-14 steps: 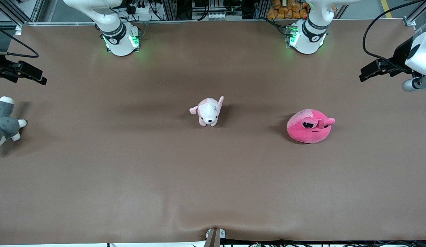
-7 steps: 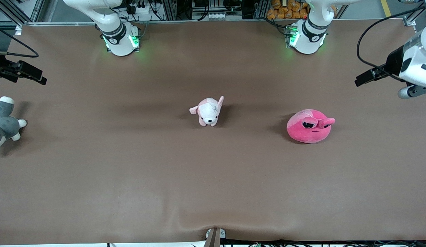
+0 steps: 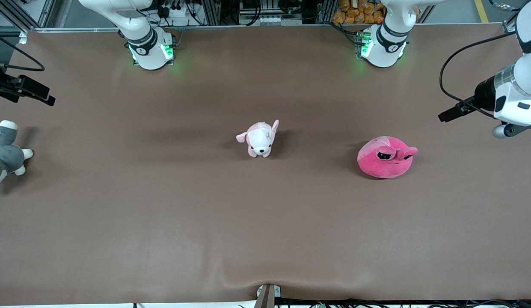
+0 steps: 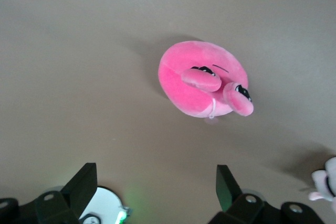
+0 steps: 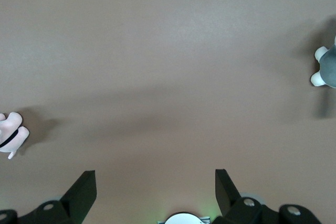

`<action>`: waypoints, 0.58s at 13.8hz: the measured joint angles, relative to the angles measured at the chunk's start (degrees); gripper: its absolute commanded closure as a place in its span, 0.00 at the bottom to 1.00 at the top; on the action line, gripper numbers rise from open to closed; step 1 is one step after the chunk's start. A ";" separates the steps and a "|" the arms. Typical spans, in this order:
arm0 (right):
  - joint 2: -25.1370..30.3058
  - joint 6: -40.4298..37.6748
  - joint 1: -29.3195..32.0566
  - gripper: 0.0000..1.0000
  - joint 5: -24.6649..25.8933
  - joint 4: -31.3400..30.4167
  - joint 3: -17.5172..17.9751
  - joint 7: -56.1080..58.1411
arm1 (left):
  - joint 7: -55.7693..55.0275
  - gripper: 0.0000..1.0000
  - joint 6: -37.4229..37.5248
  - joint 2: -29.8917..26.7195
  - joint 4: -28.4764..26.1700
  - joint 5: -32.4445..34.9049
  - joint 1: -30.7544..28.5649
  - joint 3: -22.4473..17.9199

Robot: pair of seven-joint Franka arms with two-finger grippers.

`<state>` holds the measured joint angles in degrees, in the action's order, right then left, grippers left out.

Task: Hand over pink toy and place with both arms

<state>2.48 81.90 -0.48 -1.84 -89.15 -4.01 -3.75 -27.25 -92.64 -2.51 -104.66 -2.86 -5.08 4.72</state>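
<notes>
My left gripper hangs spread wide over the table's left-arm end, the pink toy lying free nearby, right gripper waiting open (a shallow pinch could slide off that round plush)

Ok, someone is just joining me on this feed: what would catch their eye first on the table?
The hot-pink toy stands out most, lying alone toward the left arm's end of the table. The left tool hangs open above the table near it, holding nothing. At the table's middle sits a small pale pink-and-white puppy plush, and a grey-and-white plush lies at the right arm's end, where the right tool waits open.
</notes>
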 measured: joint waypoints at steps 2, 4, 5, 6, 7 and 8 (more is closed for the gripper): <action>0.06 -0.07 0.02 0.00 0.00 0.18 -0.02 0.00 | 0.00 0.00 -0.96 0.00 -0.88 -1.33 -1.19 -0.03; 0.06 -0.02 0.11 0.00 0.00 0.19 -0.33 0.00 | -1.28 0.00 -1.31 -0.01 -1.25 -1.53 -1.28 -0.02; 0.06 0.00 0.15 0.00 0.00 0.22 -0.38 0.00 | -3.17 0.00 -1.57 -0.01 -1.53 -1.55 -1.25 0.02; 0.06 0.01 0.15 0.00 0.00 0.29 -0.37 0.00 | -5.54 0.00 -1.92 0.01 -1.90 -1.56 -1.20 0.09; 0.06 0.01 0.15 0.00 0.00 0.39 -0.37 0.00 | -7.73 0.00 -2.10 0.07 -2.28 -1.56 -1.15 0.15; 0.06 0.01 0.15 0.00 0.00 0.47 -0.38 0.00 | -9.57 0.00 -2.32 0.29 -2.61 -1.57 -1.10 0.17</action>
<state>2.54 81.91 -0.34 -1.84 -88.67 -4.39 -3.74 -36.83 -94.95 -2.22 -107.27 -4.42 -6.18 4.89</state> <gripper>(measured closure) 0.000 0.000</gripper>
